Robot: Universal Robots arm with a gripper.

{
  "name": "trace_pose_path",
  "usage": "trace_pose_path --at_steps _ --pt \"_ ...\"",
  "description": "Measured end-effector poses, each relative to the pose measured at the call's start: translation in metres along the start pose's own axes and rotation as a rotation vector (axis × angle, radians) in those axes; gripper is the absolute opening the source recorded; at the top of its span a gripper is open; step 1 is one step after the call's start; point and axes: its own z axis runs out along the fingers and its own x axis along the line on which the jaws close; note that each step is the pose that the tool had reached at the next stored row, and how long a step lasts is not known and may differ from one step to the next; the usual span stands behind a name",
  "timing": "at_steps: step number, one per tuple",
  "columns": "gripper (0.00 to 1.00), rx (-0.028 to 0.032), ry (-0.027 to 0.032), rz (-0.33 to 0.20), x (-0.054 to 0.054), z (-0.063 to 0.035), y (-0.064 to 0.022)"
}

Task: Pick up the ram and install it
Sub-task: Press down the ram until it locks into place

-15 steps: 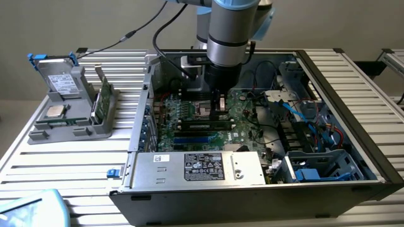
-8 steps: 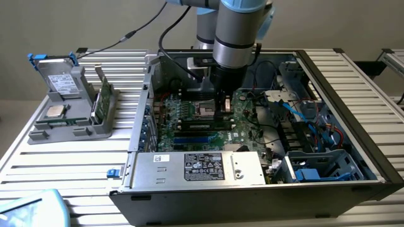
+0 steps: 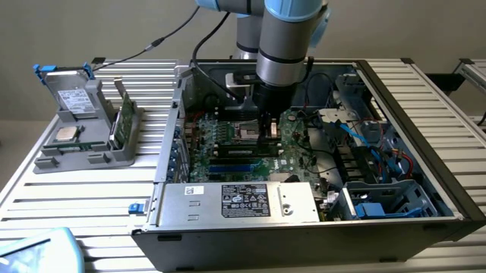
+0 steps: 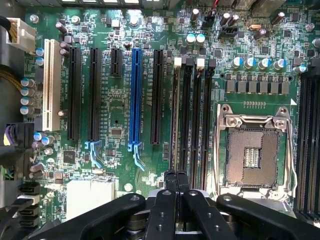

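- Green and thin, the ram (image 4: 174,120) seems to stand edge-on in a black memory slot (image 4: 192,120) near the CPU socket (image 4: 252,155); we cannot tell whether it is fully seated.
- We see the gripper (image 4: 176,175) pressed together, pinching nothing, its tip over the ram's end, likely as a blunt pusher.
- Our arm drops straight down into the open computer case (image 3: 445,170), keeping away from its walls.
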Motion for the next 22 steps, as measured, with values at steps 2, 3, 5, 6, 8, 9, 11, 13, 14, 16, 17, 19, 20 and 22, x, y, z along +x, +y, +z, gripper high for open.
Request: trace_pose_path --at_steps 2,3,5,6,8,9,11,13,14,16,17,19,20,22 --pt "0.11 0.0002 -0.0006 0.0 0.0 0.0003 0.0" --pt "0.11 0.0002 -0.0006 0.0 0.0 0.0003 0.0" --pt "0.11 0.0006 -0.001 0.0 0.0 0.001 -0.0001" --pt "0.11 0.0004 -0.0008 0.0 0.0 0.0012 -0.0001" --pt "0.11 0.0002 -0.0005 0.0 0.0 0.0012 -0.0001" --pt "0.11 0.0002 -0.0005 0.0 0.0 0.0012 -0.0001" --pt "0.11 0.0003 -0.0008 0.0 0.0 0.0008 -0.0001" --pt "0.11 0.0006 -0.0015 0.0 0.0 -0.0011 0.0004" --pt "0.11 0.0003 -0.0009 0.0 0.0 -0.0021 0.0011" --pt "0.11 0.0004 -0.001 0.0 0.0 -0.0029 0.0042" --pt "0.11 0.0008 -0.0012 0.0 0.0 -0.0029 0.0069" --pt "0.11 0.0014 -0.0008 0.0 0.0 -0.0028 0.0121" --pt "0.11 0.0016 -0.0008 0.0 0.0 -0.0028 0.0145" --pt "0.11 0.002 -0.0008 0.0 -0.001 -0.0025 0.0188"
